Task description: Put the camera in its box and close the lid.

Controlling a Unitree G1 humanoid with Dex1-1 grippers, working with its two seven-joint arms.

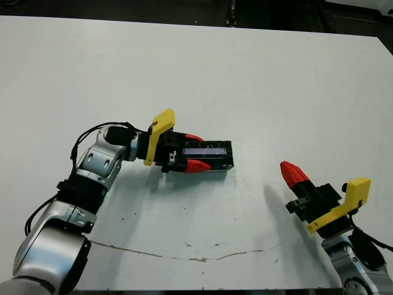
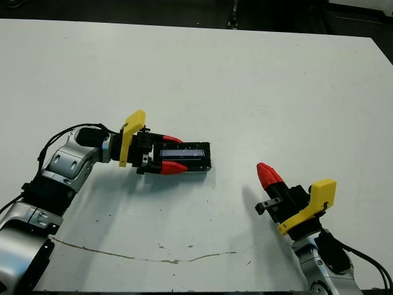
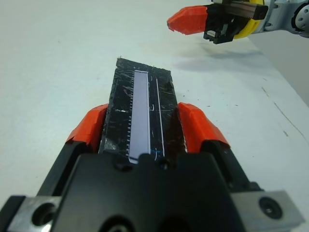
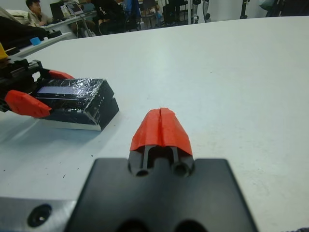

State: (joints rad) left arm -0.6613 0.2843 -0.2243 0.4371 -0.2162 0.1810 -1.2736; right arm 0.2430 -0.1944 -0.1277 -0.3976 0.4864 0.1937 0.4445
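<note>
The lid [image 1: 214,149], a glossy black slab with a crinkly top and a pale stripe, lies flat on the box [image 4: 99,110]. Only the box's dark side and a pale bottom edge show beneath it. My left gripper [image 1: 198,151] is shut on the lid, with one red finger [image 3: 91,123] against each long side. The camera is hidden. My right gripper [image 1: 289,169] hovers to the right of the box, near the table's front. It is shut and holds nothing, and its tips point toward the box.
A thin crack line [image 1: 184,255] runs across the white table [image 1: 245,74] near its front edge. Beyond the far edge there are desks and a seated person [image 4: 34,7]. Bare tabletop lies between the box and my right gripper.
</note>
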